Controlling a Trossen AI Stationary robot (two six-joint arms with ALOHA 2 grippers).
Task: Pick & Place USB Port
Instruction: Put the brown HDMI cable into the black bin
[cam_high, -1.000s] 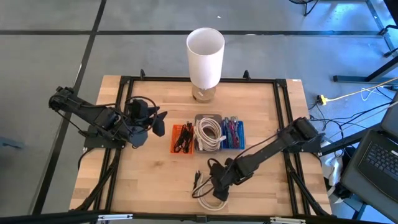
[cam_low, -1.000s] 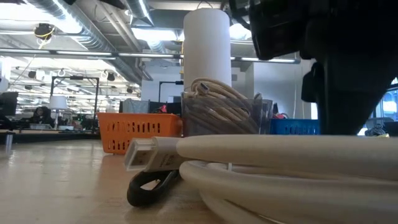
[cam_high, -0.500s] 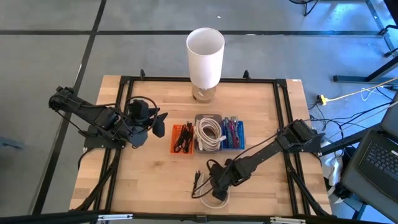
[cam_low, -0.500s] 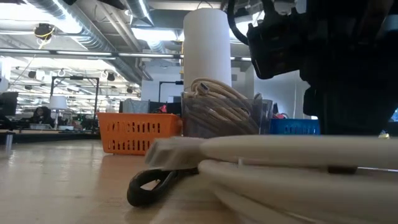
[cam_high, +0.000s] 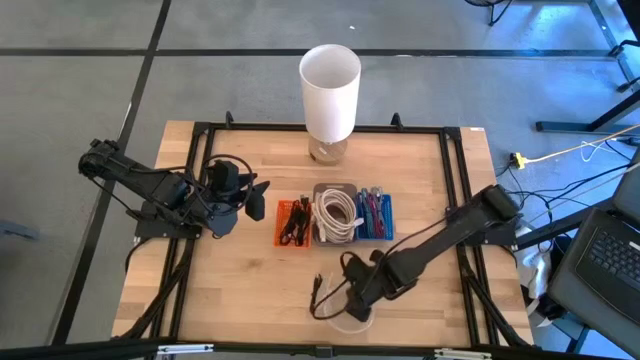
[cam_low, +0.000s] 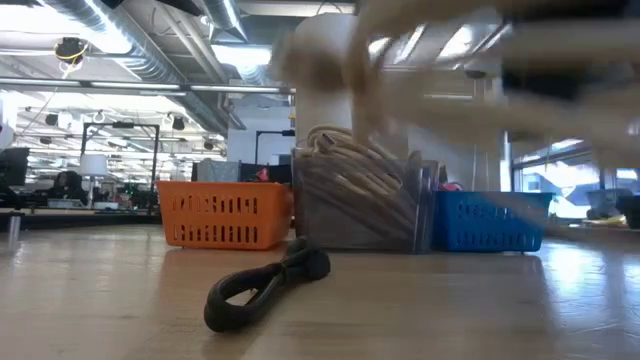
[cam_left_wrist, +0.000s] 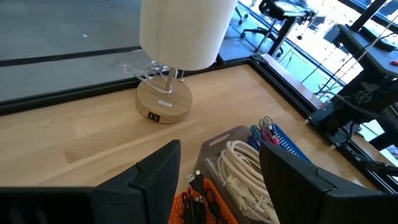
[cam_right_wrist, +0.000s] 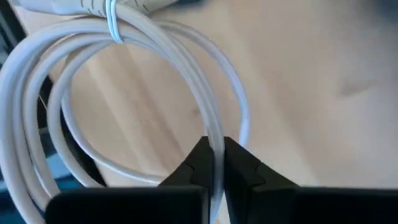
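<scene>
A coiled white USB cable (cam_right_wrist: 124, 93), bound by a thin tie (cam_right_wrist: 112, 18), hangs near the table's front edge. My right gripper (cam_high: 353, 304) is shut on it. In the low view the coil (cam_low: 440, 45) shows only as a blur above the table. A black cable (cam_low: 262, 287) lies on the wood just left of it. Mid-table stand an orange bin (cam_high: 293, 223), a clear bin of white cables (cam_high: 335, 214) and a blue bin (cam_high: 376, 214). My left gripper (cam_left_wrist: 217, 180) waits open above the table's left side. My right gripper pinches the coil's loop (cam_right_wrist: 214, 132) between its two fingertips, on the side opposite the tie. The fingers come from above, pointing steeply down, and lie across the strands. The coil is lifted clear of the table and spreads out beyond the fingertips.
A white lamp (cam_high: 330, 78) on a round wooden base stands at the table's far edge. A black frame (cam_high: 455, 180) runs along the table's sides. Bare wood lies between the bins and the front edge.
My right gripper has shut on the white coil and risen, lifting the whole coil off the table; in the low view the coil has left the wood. The black cable has stayed in place.
</scene>
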